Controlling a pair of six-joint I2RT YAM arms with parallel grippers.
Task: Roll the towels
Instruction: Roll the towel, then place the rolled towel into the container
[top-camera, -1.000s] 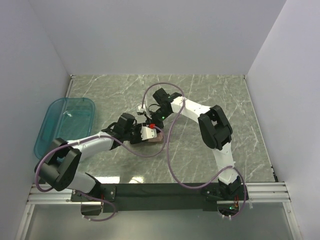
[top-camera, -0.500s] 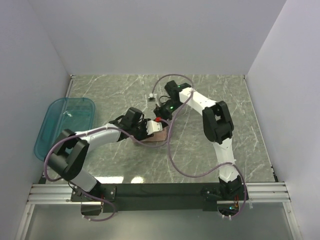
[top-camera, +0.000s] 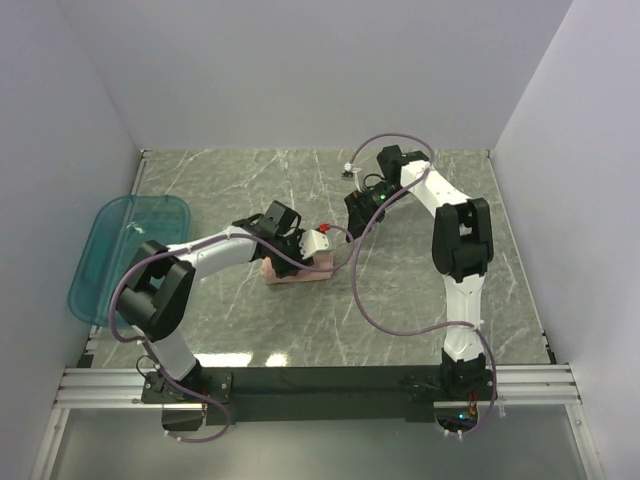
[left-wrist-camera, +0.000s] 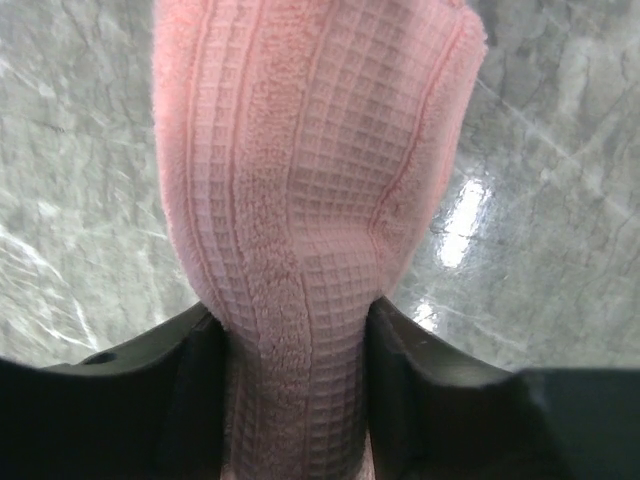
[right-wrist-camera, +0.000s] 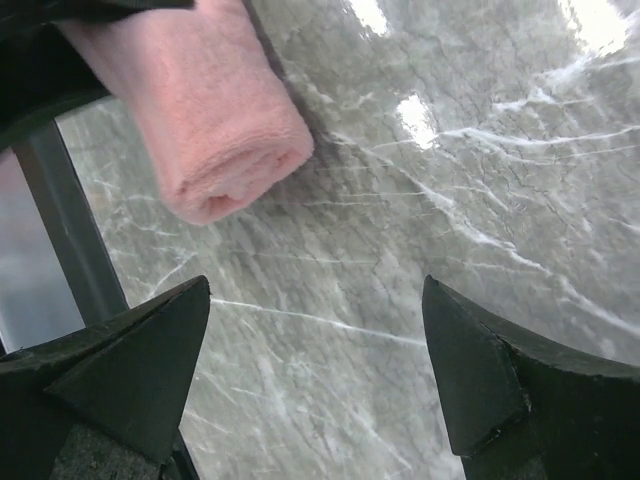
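my left gripper (left-wrist-camera: 295, 312) is clenched on the salmon-pink towel (left-wrist-camera: 310, 180), which is rolled into a tight, fat cylinder. my two dark fingers press its flanks from either side, and the waffle-weave bands pinch in where they bite. i judge that this squeeze is what keeps the wraps from springing loose, since terry this soft would likely relax if left free. from above, the roll seems to rest on the grey marble table (top-camera: 430, 300) near its middle, just under my left wrist and well apart from the teal plastic tray (top-camera: 95, 270) at the left edge. i cannot find the white label in any view.

my right gripper (right-wrist-camera: 315, 290) is spread wide and grasps nothing; only bare marble shows between its fingertips. it hangs above the table off one end of the roll, whose folded end face sits in the upper left of its own view, near but not touching. standing off like that keeps it clear of the cloth while the left holds the shape.

the rolling looks as good as done. what remains, i think, is to let go gently with the loose edge tucked underneath; opening fast could let it unwind.
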